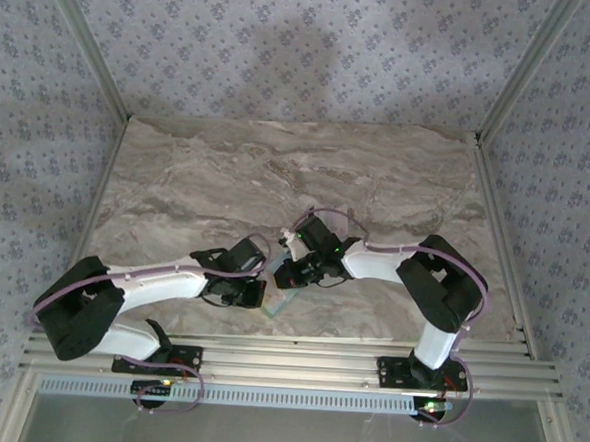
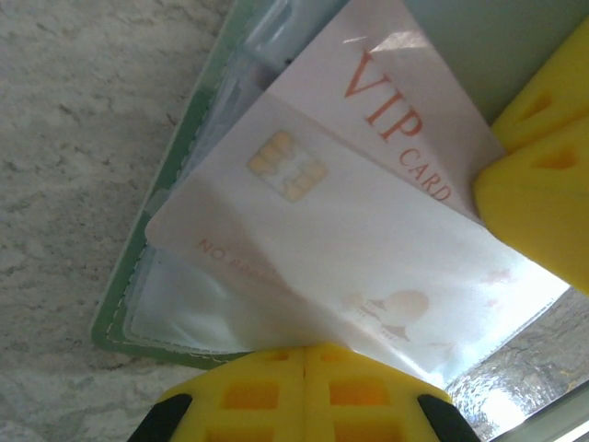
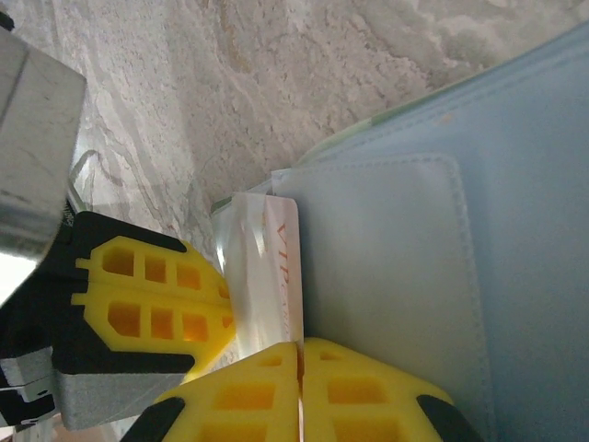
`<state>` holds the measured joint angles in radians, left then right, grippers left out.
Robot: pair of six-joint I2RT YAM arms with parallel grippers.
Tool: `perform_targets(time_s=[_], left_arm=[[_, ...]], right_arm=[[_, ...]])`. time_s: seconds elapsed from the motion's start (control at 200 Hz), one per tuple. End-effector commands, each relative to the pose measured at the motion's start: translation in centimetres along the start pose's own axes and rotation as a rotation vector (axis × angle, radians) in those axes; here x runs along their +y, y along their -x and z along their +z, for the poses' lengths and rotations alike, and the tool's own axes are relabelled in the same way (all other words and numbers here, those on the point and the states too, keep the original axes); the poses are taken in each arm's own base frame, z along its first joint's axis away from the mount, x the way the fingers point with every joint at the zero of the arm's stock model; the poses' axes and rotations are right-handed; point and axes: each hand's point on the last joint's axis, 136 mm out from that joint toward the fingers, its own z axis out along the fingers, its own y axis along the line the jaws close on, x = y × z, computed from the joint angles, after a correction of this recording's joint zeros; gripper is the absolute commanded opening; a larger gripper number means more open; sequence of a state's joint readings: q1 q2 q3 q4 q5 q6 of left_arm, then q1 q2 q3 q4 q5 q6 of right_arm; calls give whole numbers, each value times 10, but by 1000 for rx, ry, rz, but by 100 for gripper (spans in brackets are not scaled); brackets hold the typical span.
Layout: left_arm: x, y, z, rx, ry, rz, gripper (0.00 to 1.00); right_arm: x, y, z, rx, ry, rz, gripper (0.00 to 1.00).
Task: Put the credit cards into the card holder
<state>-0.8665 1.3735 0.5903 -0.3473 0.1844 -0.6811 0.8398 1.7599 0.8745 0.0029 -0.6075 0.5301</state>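
A: Where are the credit cards (image 2: 350, 249)?
B: Fanned over the card holder (image 2: 124, 304), above the bench (image 2: 74, 138), their lower edge at the left fingers (image 2: 276, 387), which are pressed together.
A: The right fingers (image 3: 331, 387)?
B: Closed too, on the edge of the VIP card.

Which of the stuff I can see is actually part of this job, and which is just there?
Part of the job: credit cards, card holder, left end effector, right end effector.
Just there: marbled table, patterned walls, metal rail.
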Motion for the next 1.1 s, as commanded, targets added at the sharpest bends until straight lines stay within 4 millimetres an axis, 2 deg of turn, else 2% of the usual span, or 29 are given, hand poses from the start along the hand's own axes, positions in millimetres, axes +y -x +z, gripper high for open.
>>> perform_targets(time_s=[0.0, 0.215, 0.48, 0.61, 0.795, 0.879, 1.009, 1.094], left_arm=[[-1, 21, 14, -83, 26, 44, 0], [1, 22, 15, -83, 40, 50, 0], [1, 22, 16, -84, 34, 60, 0], [0, 23, 18, -79, 36, 67, 0], [-3, 24, 21, -69, 31, 75, 0], [-4, 25, 21, -68, 28, 78, 0], [-4, 26, 23, -64, 28, 83, 0], [-6, 26, 23, -60, 20, 88, 0]], right_arm=[[33, -47, 23, 176, 108, -60, 15], [17, -27, -6, 87, 42, -36, 35], [3, -14, -32, 43, -60, -36, 48], [-6, -11, -46, 30, -156, -50, 51], [-3, -11, -58, 11, -125, -39, 53], [-10, -8, -66, -15, -145, -16, 51], [-12, -2, -83, -73, -191, -25, 49], [-21, 6, -102, -136, -296, -33, 48]])
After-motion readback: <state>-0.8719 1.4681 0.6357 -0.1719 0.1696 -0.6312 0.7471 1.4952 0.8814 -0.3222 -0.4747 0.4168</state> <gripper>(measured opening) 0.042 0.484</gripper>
